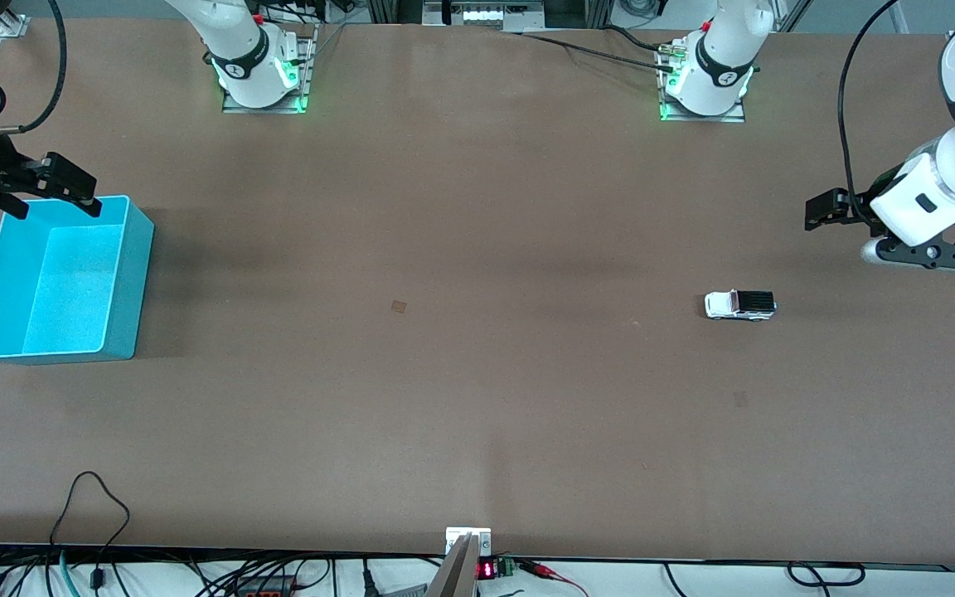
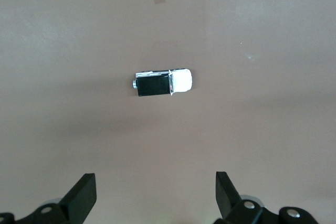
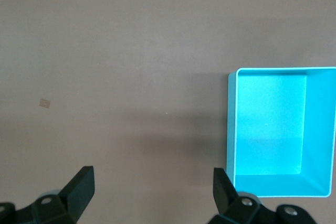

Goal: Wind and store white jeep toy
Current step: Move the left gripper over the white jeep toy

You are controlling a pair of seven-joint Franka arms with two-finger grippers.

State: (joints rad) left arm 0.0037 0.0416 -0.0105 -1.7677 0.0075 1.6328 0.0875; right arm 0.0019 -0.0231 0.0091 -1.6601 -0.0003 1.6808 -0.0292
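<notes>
While both arms hang idle above their ends of the tabletop (image 1: 477, 249), the front view shows the task untouched. The white jeep toy (image 1: 740, 305) sits on its wheels on bare surface, well in from every edge, toward the left arm's end. The left gripper (image 1: 826, 209) hovers over the tabletop close to that end's edge, empty. At the right arm's end stands the turquoise bin (image 1: 125, 286), empty, close to that edge, and the right gripper (image 1: 59, 189) hangs over the bin's rim on the side nearest the arm bases, holding nothing.

From the left wrist view, the white jeep toy (image 2: 161, 83) lies ahead of the left gripper (image 2: 155, 196), whose fingers stand spread wide with nothing between them. The toy's long axis runs along the line between the fingers, so closing as things stand would catch it end to end rather than across its narrow body.

From the right wrist view, the right gripper (image 3: 153, 192) is likewise wide open and empty, with the turquoise bin (image 3: 232, 129) just beside one finger.

As for risks: the toy is tiny and on wheels, so a finger touching down off-centre could nudge it rolling away instead of trapping it. A lengthwise pinch could pop it free. Once wound, it may shoot off if released short of the bin, which stands well apart from it.
</notes>
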